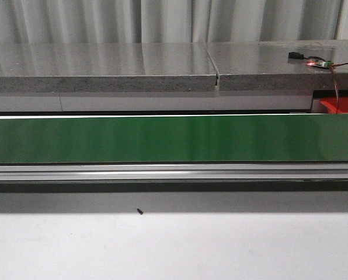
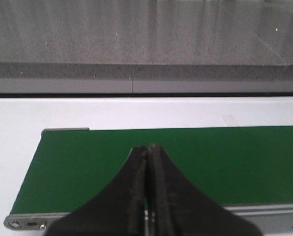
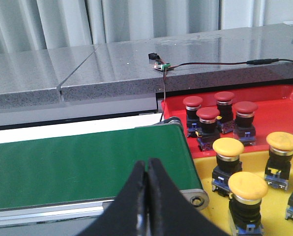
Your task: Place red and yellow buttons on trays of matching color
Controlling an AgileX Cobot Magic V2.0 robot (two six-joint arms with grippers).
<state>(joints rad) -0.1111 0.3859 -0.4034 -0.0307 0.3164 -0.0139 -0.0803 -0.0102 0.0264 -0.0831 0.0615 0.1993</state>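
4 red buttons (image 3: 220, 118) are seen on the red tray (image 3: 279, 105) at right, yellow buttons (image 3: 247, 189) on the yellow tray (image 3: 272, 209) below. Both the left gripper (image 2: 147, 150) and right gripper (image 3: 147, 164) are pressed closed, empty, over the green belt (image 3: 82, 164).

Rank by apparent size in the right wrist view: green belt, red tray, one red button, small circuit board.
1. green belt
2. red tray, though cut off by the frame and partly covered
3. red button
4. circuit board, farther from the camera, so its true size against the button is unsure
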